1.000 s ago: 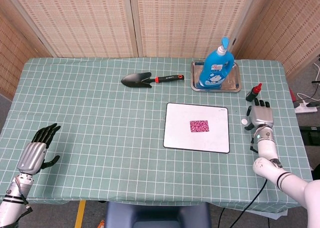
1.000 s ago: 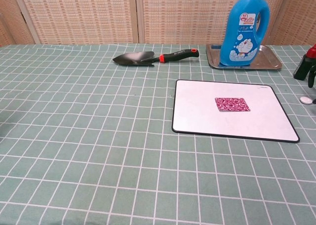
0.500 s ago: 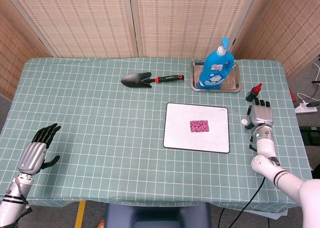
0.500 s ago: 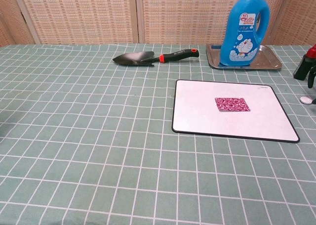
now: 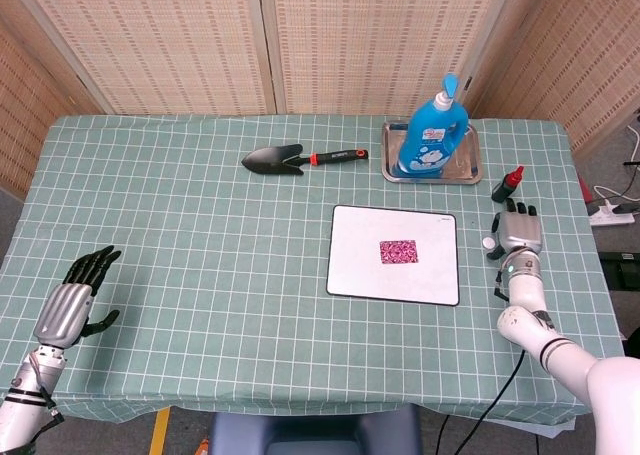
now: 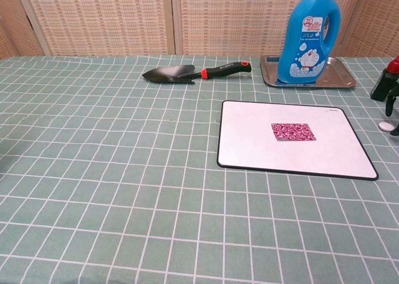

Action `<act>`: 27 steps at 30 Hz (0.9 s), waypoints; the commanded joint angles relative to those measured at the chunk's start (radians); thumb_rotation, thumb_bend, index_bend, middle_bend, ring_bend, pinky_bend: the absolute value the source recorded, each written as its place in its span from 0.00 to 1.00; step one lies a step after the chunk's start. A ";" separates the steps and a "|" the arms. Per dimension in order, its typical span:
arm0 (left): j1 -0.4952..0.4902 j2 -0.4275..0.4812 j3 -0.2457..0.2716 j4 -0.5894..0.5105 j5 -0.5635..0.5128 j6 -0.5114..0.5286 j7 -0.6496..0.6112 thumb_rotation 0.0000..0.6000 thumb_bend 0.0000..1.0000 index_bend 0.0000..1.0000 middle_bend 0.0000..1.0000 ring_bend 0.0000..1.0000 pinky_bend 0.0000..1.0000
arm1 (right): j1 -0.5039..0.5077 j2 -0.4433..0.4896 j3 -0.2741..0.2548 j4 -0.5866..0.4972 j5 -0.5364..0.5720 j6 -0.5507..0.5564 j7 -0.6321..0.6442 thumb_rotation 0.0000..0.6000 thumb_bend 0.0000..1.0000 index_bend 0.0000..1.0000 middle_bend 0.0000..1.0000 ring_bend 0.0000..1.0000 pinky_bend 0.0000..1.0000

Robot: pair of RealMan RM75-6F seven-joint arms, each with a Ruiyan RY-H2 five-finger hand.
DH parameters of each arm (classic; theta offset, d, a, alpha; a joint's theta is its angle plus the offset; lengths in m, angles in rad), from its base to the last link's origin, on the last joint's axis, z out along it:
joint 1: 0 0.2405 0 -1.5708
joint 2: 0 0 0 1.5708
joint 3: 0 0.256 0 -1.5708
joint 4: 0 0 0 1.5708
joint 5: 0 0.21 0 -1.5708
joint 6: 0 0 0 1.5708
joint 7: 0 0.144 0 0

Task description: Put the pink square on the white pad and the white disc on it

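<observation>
The pink square [image 5: 399,250] [image 6: 293,132] lies flat in the middle of the white pad [image 5: 360,265] [image 6: 249,153]. The small white disc [image 5: 488,242] [image 6: 386,126] sits on the green cloth just right of the pad. My right hand [image 5: 520,232] rests on the table beside the disc, fingers extended and apart, holding nothing; only its fingertips [image 6: 391,103] show at the chest view's right edge. My left hand [image 5: 78,293] is held open above the near left of the table, far from everything.
A black trowel with a red collar [image 5: 300,159] [image 6: 193,73] lies at the back. A blue detergent bottle [image 5: 433,130] [image 6: 308,37] stands in a metal tray [image 5: 470,170] [image 6: 340,78]. A small dark bottle with a red cap [image 5: 507,184] [image 6: 381,84] stands behind my right hand.
My right hand has shifted slightly left, towards the disc. The disc, square and left hand have not moved.
</observation>
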 commanded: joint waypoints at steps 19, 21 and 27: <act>-0.009 -0.005 0.001 0.019 -0.005 -0.020 -0.021 1.00 0.23 0.00 0.00 0.00 0.00 | 0.015 -0.009 0.015 0.039 0.013 -0.048 0.006 1.00 0.15 0.45 0.00 0.00 0.00; -0.010 -0.004 0.001 0.020 -0.006 -0.023 -0.024 1.00 0.23 0.00 0.00 0.00 0.00 | 0.017 -0.015 0.013 0.051 0.020 -0.057 0.002 1.00 0.15 0.45 0.00 0.00 0.00; -0.012 -0.004 0.002 0.022 -0.007 -0.027 -0.030 1.00 0.23 0.00 0.00 0.00 0.00 | 0.024 -0.028 0.012 0.077 0.035 -0.076 -0.006 1.00 0.15 0.45 0.00 0.00 0.00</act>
